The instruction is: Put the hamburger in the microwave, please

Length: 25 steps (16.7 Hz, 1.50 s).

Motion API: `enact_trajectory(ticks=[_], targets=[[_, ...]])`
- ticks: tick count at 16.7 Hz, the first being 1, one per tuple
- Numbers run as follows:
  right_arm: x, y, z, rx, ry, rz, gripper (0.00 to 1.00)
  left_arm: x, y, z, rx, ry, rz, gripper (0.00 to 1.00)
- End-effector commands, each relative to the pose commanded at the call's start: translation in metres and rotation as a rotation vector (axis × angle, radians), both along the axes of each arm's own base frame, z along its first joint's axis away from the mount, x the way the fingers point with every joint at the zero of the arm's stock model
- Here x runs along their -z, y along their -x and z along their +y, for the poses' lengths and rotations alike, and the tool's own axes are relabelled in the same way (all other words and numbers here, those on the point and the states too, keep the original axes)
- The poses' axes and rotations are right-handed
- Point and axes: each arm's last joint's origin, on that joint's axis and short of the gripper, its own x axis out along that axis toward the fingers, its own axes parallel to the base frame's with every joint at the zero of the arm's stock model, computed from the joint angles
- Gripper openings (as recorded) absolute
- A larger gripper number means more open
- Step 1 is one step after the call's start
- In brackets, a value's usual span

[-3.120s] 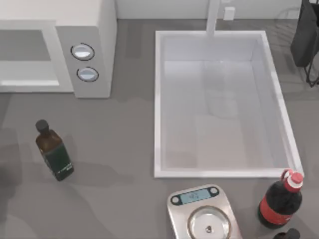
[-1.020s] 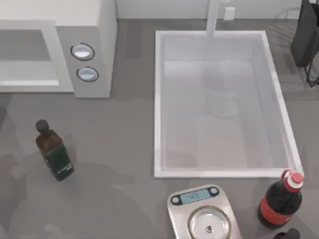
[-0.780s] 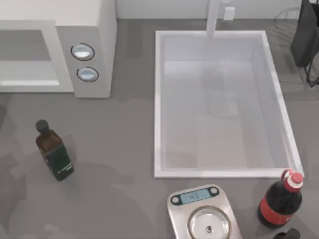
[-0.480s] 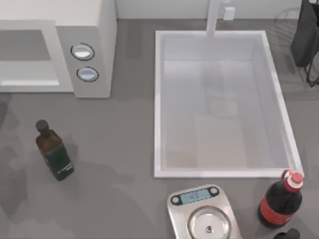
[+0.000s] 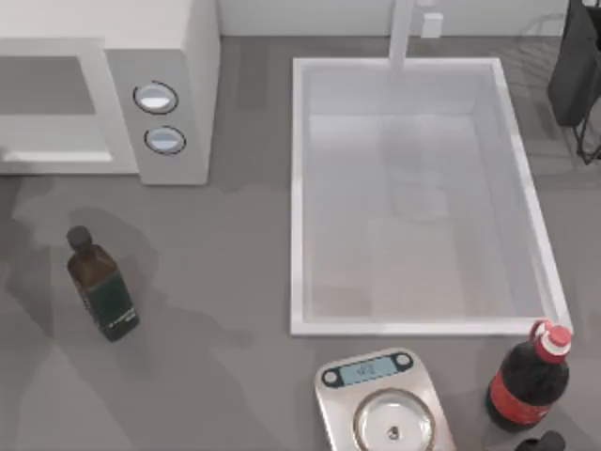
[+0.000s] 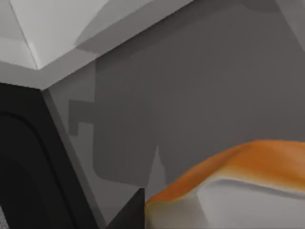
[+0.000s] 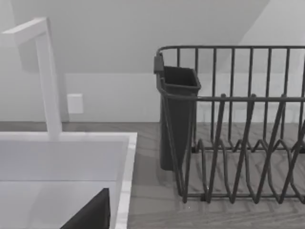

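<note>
The hamburger (image 6: 248, 181) sat close under the left wrist camera; whether the left claw gripped it I could not tell. It looked light, soft and glossy (probably slippery), best held gently across the bun's sides. The microwave (image 5: 160, 56) stood far left on the counter (image 5: 235, 310).

A grey countertop (image 5: 244, 235) is mottled with soft shadows at its left. A white rectangular sink basin (image 5: 299, 188) is sunk into it at the right, with a white faucet (image 7: 47, 76) at the back. A pale wall (image 7: 119, 38) with a white outlet plate (image 7: 75, 103) stands behind.
</note>
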Motion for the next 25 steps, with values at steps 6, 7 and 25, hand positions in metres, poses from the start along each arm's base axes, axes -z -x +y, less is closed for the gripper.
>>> enact_trajectory(ticks=[6,7,25], targets=[[0.000,0.000,0.000,0.000,0.000,0.000,1.00,0.039,-0.025,-0.031,-0.139,0.154,-0.386,0.00],[0.000,0.000,0.000,0.000,0.000,0.000,1.00,0.044,-0.027,-0.037,-0.152,0.189,-0.442,0.00],[0.000,0.000,0.000,0.000,0.000,0.000,1.00,0.064,-0.036,-0.071,-0.219,0.437,-0.712,0.00]])
